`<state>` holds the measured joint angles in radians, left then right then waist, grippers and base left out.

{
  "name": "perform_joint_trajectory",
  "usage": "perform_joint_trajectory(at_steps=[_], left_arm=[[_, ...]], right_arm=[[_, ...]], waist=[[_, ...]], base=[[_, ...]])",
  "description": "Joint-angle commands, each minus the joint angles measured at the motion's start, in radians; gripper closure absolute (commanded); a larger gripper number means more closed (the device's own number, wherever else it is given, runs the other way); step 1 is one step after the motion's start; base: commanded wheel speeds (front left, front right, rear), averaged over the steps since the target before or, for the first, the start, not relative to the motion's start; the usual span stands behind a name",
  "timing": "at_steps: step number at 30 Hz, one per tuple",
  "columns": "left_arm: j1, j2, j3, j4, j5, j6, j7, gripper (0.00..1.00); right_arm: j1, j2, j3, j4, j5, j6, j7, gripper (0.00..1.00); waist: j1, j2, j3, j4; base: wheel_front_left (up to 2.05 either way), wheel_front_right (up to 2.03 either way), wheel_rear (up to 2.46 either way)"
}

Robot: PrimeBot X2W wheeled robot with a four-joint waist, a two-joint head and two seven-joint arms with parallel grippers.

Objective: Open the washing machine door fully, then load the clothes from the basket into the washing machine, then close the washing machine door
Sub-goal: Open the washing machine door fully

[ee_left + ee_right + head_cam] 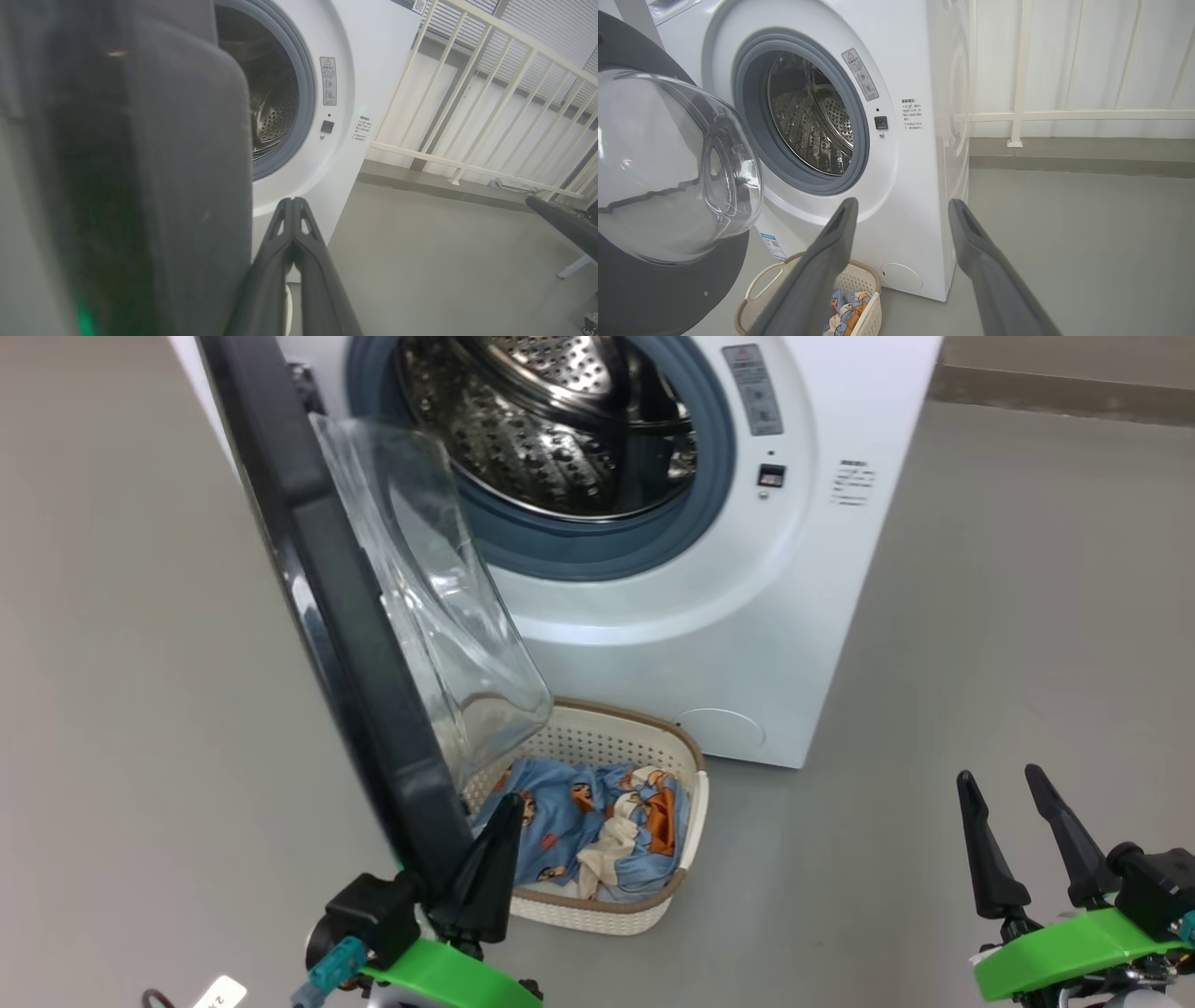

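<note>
The white washing machine stands with its steel drum exposed. The washing machine door swings out towards me, seen edge-on, its clear glass bowl facing right. Below it on the floor sits the basket holding the light-blue printed clothes. My left gripper is shut with nothing in it, close against the door's lower edge; whether it touches is unclear. In the left wrist view the closed left gripper points beside the dark door. My right gripper hangs open at the lower right, apart from everything.
Bare grey floor spreads to the right of the machine. A white railing on a low kerb runs behind it. A dark bar on a stand sits at the far right of the left wrist view.
</note>
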<state>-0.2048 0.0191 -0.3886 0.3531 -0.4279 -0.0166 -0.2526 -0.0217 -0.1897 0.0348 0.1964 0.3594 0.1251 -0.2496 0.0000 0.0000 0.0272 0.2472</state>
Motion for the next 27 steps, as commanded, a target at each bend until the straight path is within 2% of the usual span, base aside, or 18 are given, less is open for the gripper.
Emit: perform_joint_trajectory(at_steps=[1, 12, 27], left_arm=[[-0.017, 0.031, 0.066, -0.02, 0.009, 0.021, -0.009, 1.0], [0.011, 0.031, 0.111, -0.052, 0.029, 0.045, -0.009, 1.0], [0.054, 0.058, 0.276, -0.069, 0.063, 0.069, -0.009, 1.0]], right_arm=[[0.002, -0.019, 0.018, -0.027, -0.009, 0.006, -0.012, 0.0], [-0.003, -0.029, 0.015, -0.032, -0.008, 0.006, -0.012, 0.0], [0.003, -0.026, 0.017, -0.029, -0.008, 0.006, -0.012, 0.0]], waist=[[0.0, 0.0, 0.006, 0.022], [0.0, 0.0, 0.024, 0.078], [0.0, 0.0, 0.02, 0.102]], base=[[0.0, 0.0, 0.0], [0.0, 0.0, 0.0], [0.0, 0.0, 0.0]])
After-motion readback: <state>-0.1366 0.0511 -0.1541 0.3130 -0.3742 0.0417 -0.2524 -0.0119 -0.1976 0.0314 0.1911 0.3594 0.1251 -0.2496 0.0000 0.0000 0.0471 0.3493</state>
